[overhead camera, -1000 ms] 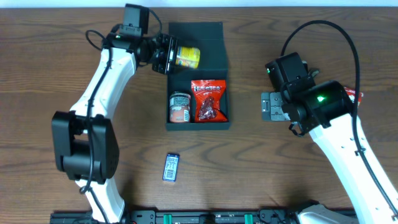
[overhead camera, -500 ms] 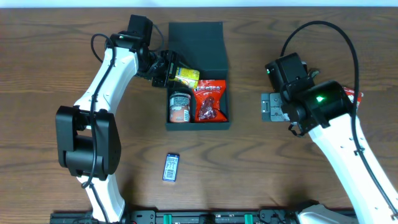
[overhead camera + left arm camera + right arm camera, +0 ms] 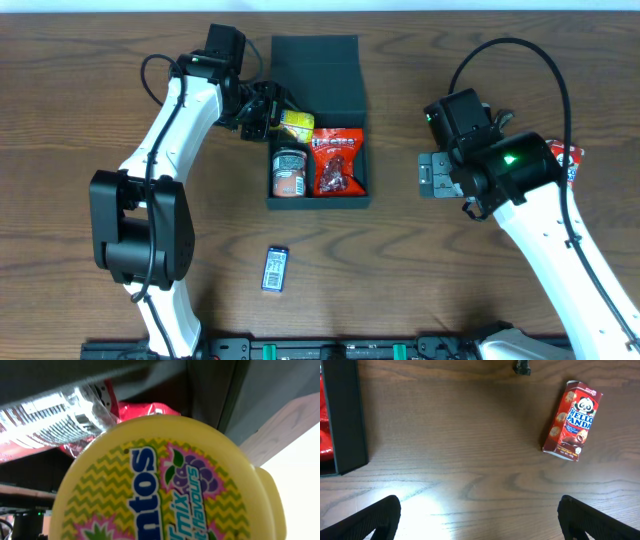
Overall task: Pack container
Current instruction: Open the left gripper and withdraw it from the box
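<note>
The container [image 3: 318, 199] is a dark box with its lid [image 3: 315, 65] folded open at the back. Inside lie a red snack bag [image 3: 337, 160] and a small tin [image 3: 289, 172]. My left gripper [image 3: 268, 112] is shut on a yellow Mentos tub [image 3: 297, 123] and holds it in the box's back left corner. The tub fills the left wrist view [image 3: 165, 485], with the red bag [image 3: 145, 410] behind it. My right gripper [image 3: 428, 172] is open and empty over bare table right of the box; its fingertips show in the right wrist view [image 3: 480, 520].
A red Hello Panda box [image 3: 572, 419] lies on the table right of my right arm, partly seen in the overhead view [image 3: 568, 160]. A small blue-and-white packet [image 3: 275, 269] lies in front of the container. The container's wall [image 3: 345, 415] shows at the right wrist view's left edge.
My left gripper has carried the yellow tub from above the lid down into the box's back left corner. The right arm has barely moved.
</note>
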Robot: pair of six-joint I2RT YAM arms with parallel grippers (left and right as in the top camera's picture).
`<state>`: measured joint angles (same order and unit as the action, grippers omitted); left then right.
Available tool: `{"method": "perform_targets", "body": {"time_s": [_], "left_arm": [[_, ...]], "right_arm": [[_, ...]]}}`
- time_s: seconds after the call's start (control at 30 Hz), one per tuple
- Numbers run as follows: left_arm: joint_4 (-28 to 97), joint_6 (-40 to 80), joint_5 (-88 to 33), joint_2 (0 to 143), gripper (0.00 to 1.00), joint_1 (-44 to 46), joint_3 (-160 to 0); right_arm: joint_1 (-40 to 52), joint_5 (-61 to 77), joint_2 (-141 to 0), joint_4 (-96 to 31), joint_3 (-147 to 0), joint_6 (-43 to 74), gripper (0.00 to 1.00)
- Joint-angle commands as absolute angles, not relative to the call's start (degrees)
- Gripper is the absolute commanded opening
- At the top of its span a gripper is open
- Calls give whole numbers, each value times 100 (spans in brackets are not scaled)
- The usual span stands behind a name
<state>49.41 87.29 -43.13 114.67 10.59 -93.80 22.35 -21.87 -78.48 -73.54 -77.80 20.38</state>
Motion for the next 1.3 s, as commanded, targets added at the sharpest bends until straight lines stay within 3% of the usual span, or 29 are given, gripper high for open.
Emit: {"method": "perform_targets", "body": {"time_s": [0.0,0.73,0.83,0.93,1.27], "left_arm": [[4930,8873,-4093,11402,6,1041,-9489],[4429,9179,-4480,11701,7,1181,-9487],[4431,9177,-4460,11701,19,1192,-9487],[4431,9177,-4438,11703,21,1201,-9487],[4434,9174,-4285,11703,55,1221,-9487]], "right_arm": [[2204,-2222,-7832,-7328,-7756,2121,99],[2204,-2202,-7835,-7317,-7756,2121,99],[2204,-2202,-7835,-7319,-7756,2121,99],[2204,-2202,-7835,-7321,-7756,2121,99],[2204,-2202,-7832,-7321,-7756,2121,99]]}}
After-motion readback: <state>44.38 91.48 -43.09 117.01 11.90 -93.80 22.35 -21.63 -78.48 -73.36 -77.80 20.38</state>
